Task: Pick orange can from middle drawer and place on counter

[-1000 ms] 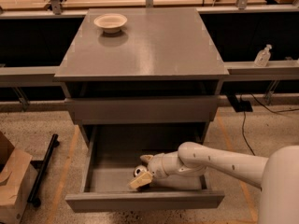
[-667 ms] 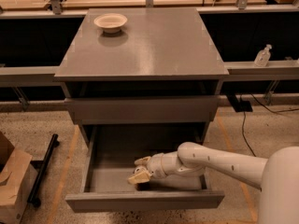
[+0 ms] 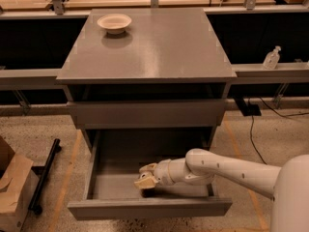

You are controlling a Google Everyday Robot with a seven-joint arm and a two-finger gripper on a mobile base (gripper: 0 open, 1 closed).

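Your gripper (image 3: 145, 175) shifted only slightly inside the middle drawer (image 3: 145, 208), its fingers (image 3: 143, 182) were closing, and the orange can was hidden, so a grasp can't be confirmed yet.

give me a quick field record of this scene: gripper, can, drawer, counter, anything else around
gripper: inside the open drawer, near the middle, low over its floor; the arm reaches in from the right
orange can: not visible; it may be hidden under the gripper, cannot tell
middle drawer: pulled fully out, below a closed drawer front
counter: holds only the bowl, no can on it
bowl: cream, upright, back left of the counter
bottle: clear, on the ledge to the right
cardboard box: on the floor, left
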